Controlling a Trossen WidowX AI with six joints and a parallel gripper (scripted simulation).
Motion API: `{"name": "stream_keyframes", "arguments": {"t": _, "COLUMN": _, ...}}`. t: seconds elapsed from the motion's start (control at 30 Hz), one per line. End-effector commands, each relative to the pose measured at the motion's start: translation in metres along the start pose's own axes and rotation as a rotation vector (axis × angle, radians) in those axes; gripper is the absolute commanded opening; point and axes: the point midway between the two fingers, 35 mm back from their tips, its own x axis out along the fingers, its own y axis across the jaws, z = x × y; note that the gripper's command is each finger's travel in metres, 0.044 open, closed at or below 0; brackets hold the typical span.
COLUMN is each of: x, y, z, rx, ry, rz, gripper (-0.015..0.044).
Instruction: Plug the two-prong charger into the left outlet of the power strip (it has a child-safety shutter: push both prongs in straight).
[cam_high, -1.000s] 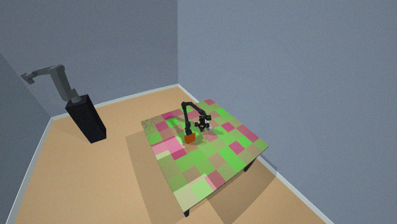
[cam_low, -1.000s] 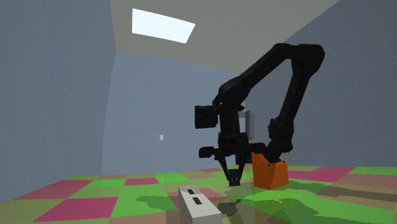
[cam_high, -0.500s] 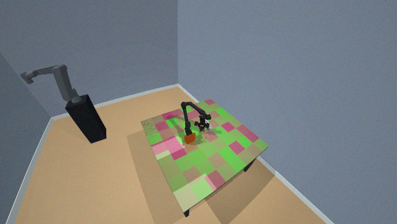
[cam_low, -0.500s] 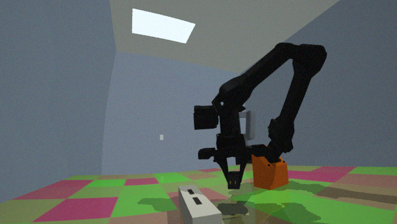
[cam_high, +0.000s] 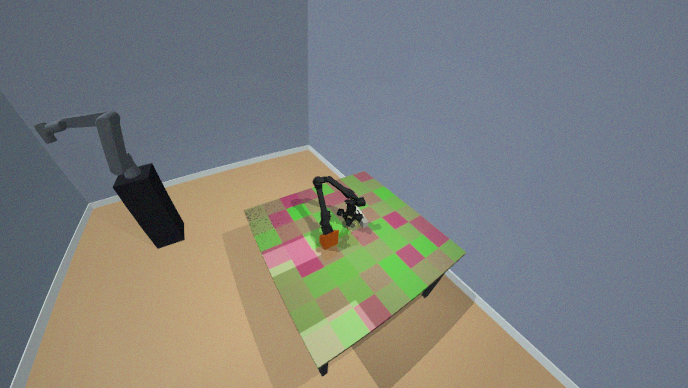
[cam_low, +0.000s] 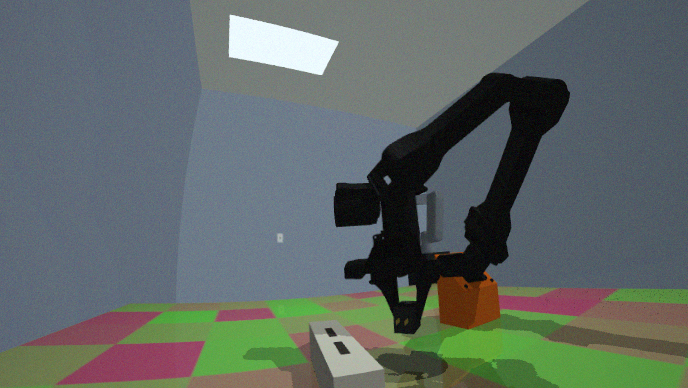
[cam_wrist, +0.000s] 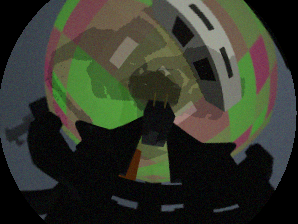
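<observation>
The black charger (cam_low: 407, 325) (cam_wrist: 157, 131) has two thin brass prongs, seen end-on in the exterior view and pointing up the picture in the wrist view. My gripper (cam_high: 350, 223) (cam_low: 407, 305) (cam_wrist: 155, 120) is shut on the charger and holds it a little above the table, its shadow below. The white power strip (cam_high: 364, 223) (cam_low: 350, 356) (cam_wrist: 216, 40) lies apart from the charger, left of it and nearer the camera in the exterior view, upper right in the wrist view. It shows two dark slots on top and two dark square openings on its grey side. The prongs touch nothing.
My arm's orange base (cam_high: 329, 240) (cam_low: 467, 302) stands on the patchwork table (cam_high: 345, 272) (cam_low: 250, 335). Two pale flat patches show near the charger in the wrist view. A grey arm (cam_high: 111, 142) on a black pedestal (cam_high: 150, 207) stands on the floor away from the table.
</observation>
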Motion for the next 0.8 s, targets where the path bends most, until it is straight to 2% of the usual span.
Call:
{"name": "stream_keyframes", "arguments": {"t": 0.0, "x": 0.0, "y": 0.001, "z": 0.005, "rx": 0.032, "ry": -0.011, "rz": -0.002, "gripper": 0.0}}
{"name": "stream_keyframes", "arguments": {"t": 0.77, "x": 0.007, "y": 0.014, "z": 0.024, "rx": 0.269, "ry": -0.013, "rz": 0.014, "gripper": 0.0}}
